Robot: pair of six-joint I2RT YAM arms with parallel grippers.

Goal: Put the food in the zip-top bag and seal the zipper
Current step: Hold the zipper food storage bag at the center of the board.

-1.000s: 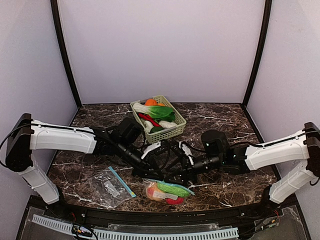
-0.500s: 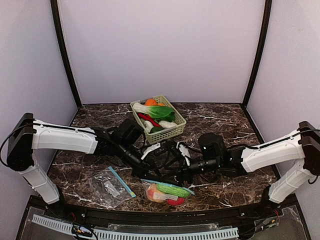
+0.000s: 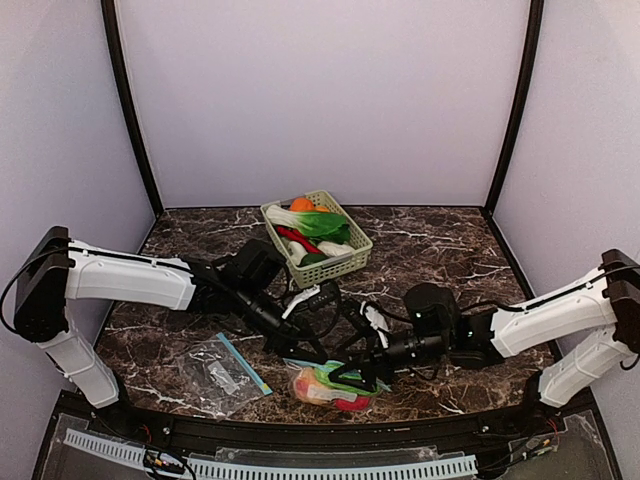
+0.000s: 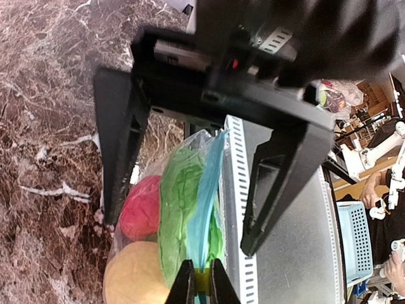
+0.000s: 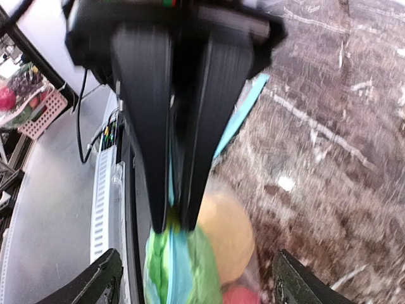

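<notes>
The zip-top bag point(image 3: 335, 386) lies near the table's front edge. It holds food: a peach-coloured fruit point(image 4: 130, 278), a red fruit point(image 4: 142, 206) and leafy greens point(image 4: 179, 209). My left gripper point(image 4: 202, 290) is shut on the yellow slider at the end of the bag's blue zipper strip point(image 4: 207, 202). In the top view the left gripper point(image 3: 303, 352) sits at the bag's left end. My right gripper point(image 5: 199, 282) is open, its fingers point(image 4: 120, 158) straddling the bag without touching it, and it faces the left gripper's fingers point(image 5: 152, 126). In the top view the right gripper point(image 3: 357, 374) hangs over the bag.
A pale green lattice basket point(image 3: 358, 252) stands behind the arms at the centre and holds an orange point(image 3: 300, 204), greens point(image 3: 322, 222) and a red chilli point(image 3: 294, 238). A second, flat clear bag point(image 3: 220, 372) lies front left. The slotted front rail point(image 4: 237, 190) runs right beside the filled bag.
My right gripper has opened wider and moved down and toward the near edge, over the bag. The left gripper stays shut on the zipper and has barely moved.
</notes>
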